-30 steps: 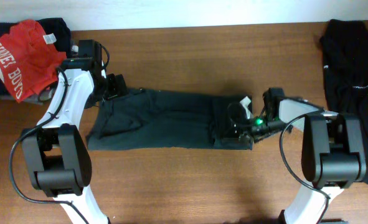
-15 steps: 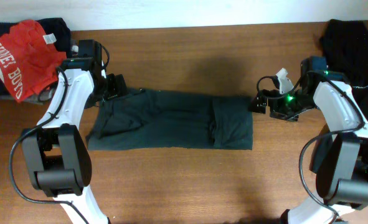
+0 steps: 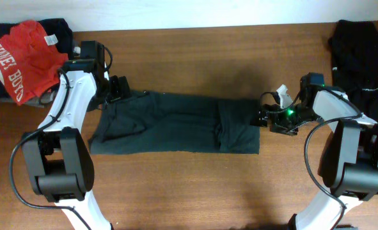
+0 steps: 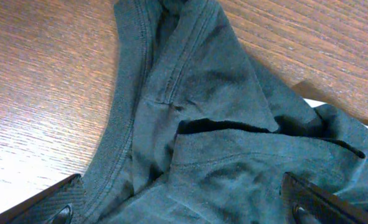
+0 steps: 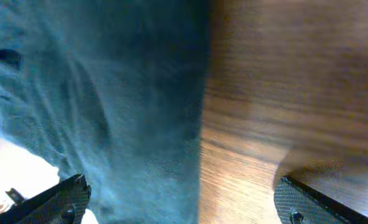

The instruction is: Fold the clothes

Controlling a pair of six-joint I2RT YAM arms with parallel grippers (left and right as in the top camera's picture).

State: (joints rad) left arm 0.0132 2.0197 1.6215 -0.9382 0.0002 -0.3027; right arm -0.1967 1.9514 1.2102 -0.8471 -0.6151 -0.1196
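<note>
A dark grey-green T-shirt lies flat as a long strip across the middle of the table, its right end folded over. My left gripper hovers at the shirt's upper left corner. In the left wrist view it stands open over the stitched hem, nothing between its fingers. My right gripper is at the shirt's right edge. In the right wrist view it is open, straddling the cloth's edge and bare wood.
A red shirt with white lettering lies on a dark pile at the back left corner. A black garment is heaped along the right side. Brown wooden tabletop surrounds the strip.
My right gripper let go of the folded right end, swung off to the right, and has come back to the shirt's right edge, open. The left arm has not moved.
</note>
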